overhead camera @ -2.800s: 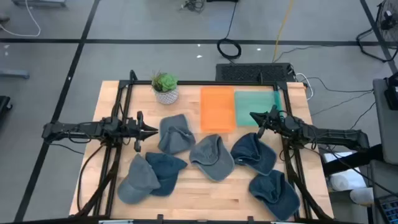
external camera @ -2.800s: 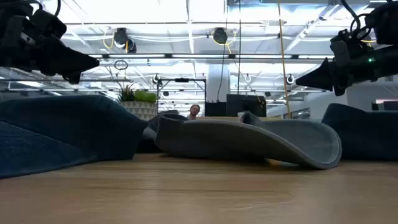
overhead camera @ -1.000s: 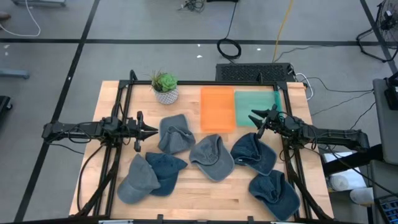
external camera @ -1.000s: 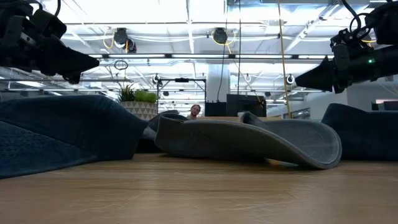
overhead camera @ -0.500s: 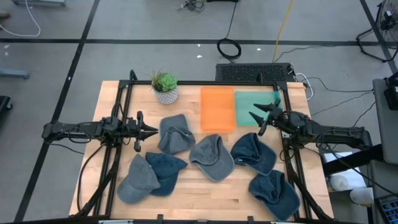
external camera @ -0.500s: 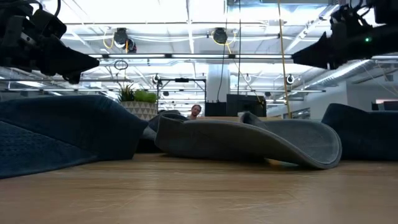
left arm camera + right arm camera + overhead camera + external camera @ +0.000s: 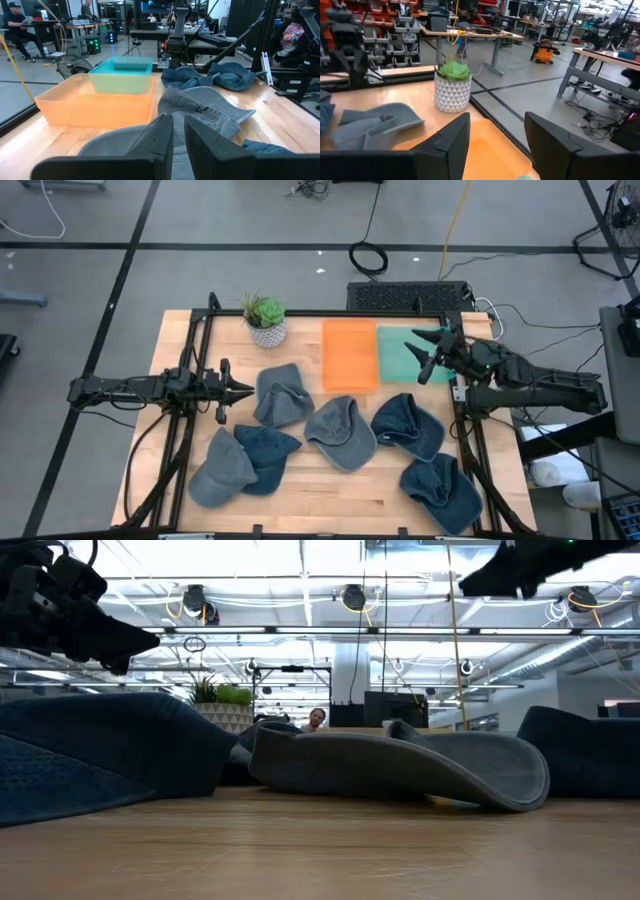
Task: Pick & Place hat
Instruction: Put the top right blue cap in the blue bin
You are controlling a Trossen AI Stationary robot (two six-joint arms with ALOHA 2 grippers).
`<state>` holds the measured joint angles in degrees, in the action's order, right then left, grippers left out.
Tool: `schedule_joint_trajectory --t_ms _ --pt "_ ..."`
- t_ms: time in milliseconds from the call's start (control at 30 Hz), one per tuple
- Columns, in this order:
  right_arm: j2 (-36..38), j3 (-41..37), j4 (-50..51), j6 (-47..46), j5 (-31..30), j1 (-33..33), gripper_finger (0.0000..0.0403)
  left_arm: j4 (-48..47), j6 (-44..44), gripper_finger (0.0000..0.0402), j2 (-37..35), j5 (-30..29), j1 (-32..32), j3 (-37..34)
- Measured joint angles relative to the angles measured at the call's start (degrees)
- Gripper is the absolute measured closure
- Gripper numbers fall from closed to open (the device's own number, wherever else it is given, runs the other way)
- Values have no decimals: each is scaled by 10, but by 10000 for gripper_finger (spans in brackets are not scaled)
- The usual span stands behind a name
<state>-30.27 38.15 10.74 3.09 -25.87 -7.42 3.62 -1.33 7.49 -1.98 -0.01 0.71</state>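
Note:
Several soft caps lie flat on the wooden table: a grey one (image 7: 280,393) just right of my left gripper (image 7: 246,391), another grey one (image 7: 342,432) at the middle, and dark blue ones (image 7: 408,425) (image 7: 442,490) on the right. Two more (image 7: 222,470) (image 7: 266,455) overlap near the left front. My left gripper (image 7: 178,122) hovers shut, pointing at the first grey cap (image 7: 200,107). My right gripper (image 7: 418,360) is open and raised above the teal bin (image 7: 410,352), high in the low view (image 7: 480,582). It holds nothing (image 7: 495,125).
An orange bin (image 7: 349,355) stands beside the teal one at the far side. A potted plant (image 7: 265,320) sits at the far left, also in the right wrist view (image 7: 452,82). Black frame rails run along both table sides. Bare wood shows along the near edge (image 7: 340,500).
My right gripper has risen and moved toward the table's far edge, from above the right dark blue cap to over the teal bin. In the low view it climbs to the picture's top. The caps have not moved.

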Motion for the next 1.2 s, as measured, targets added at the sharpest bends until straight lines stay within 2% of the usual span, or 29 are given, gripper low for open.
schedule_joint_trajectory --t_ms 267,600,800,1200 --pt "-58 113 93 -53 1 0 227 0 0 350 0 0 0 0" --pt "-137 263 217 -258 8 0 227 0 0 350 0 0 0 0" --pt "-170 314 195 -281 98 0 227 0 0 350 0 0 0 0" --pt "-203 334 173 -349 97 0 227 0 0 350 0 0 0 0"
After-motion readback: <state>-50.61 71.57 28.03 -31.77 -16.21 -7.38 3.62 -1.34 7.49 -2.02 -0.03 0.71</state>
